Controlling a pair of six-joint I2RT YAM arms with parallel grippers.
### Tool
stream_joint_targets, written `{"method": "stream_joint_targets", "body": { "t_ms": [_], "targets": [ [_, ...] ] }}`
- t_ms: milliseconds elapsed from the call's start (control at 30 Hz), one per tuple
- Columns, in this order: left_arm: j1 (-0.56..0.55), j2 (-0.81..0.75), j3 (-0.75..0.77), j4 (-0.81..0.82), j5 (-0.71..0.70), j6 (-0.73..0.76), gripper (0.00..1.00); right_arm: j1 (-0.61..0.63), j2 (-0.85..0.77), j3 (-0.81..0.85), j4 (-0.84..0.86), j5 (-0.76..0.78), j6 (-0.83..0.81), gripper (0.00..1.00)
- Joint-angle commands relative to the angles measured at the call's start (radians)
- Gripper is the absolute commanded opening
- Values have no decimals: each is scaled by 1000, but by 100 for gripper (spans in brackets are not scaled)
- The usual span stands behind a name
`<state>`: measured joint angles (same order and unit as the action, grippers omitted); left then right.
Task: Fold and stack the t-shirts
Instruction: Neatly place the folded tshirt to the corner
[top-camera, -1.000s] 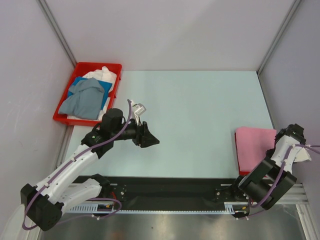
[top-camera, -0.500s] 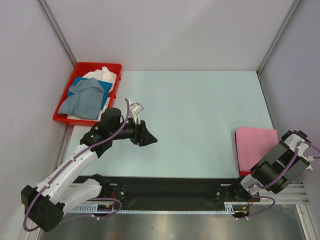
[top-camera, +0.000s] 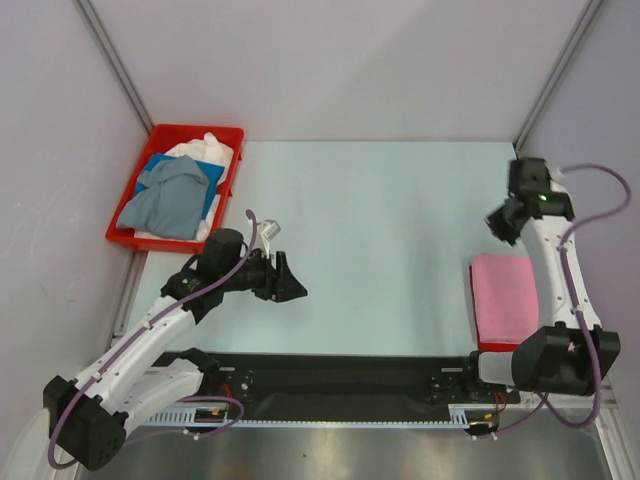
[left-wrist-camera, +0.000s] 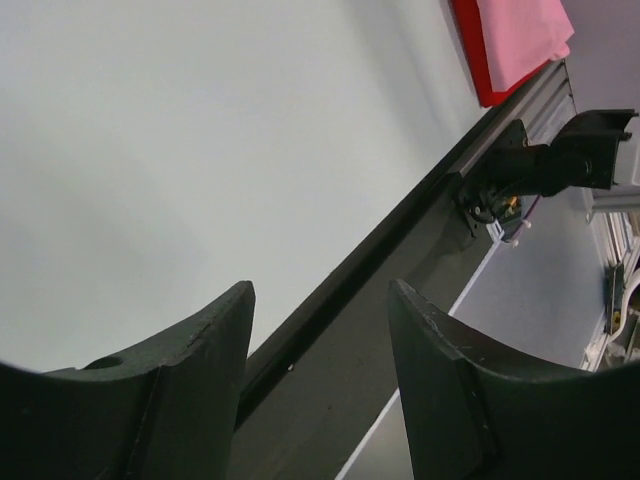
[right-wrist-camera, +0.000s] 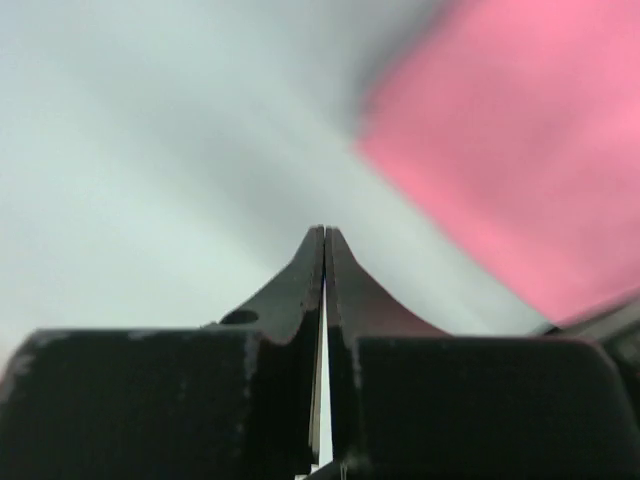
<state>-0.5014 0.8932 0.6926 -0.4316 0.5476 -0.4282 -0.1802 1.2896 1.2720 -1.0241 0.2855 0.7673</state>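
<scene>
One pale table (top-camera: 390, 230), pink t-shirt (top-camera: 508, 295), grey walls (top-camera: 330, 60)

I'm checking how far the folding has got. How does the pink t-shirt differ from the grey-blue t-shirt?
The pink t-shirt is folded into a flat rectangle; the grey-blue t-shirt is rumpled and unfolded. The pink t-shirt lies on the table at its right edge, over a red layer; the grey-blue t-shirt lies in the red bin, atop other shirts. Both are plain-coloured cloth.
</scene>
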Motion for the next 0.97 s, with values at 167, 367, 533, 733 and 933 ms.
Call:
{"method": "stream_joint_targets", "body": {
  "t_ms": [167,367,533,733,933],
  "targets": [
    [11,-106,-33,-1,-66,-121,63,655,-140,-42,17,3,115,2],
    [9,-327,-174,177,-95,-295,68,760,-433,-506,448,-313,72,26],
    [11,-411,-330,360,-110,-438,72,759,-686,-730,521,-339,121,45],
    [9,-646,-583,498,-198,-650,77,745,-935,-893,475,-353,306,77],
    [9,-1005,-728,408,-180,-793,81,754,-1248,-1034,436,-434,432,87]
  ]
}}
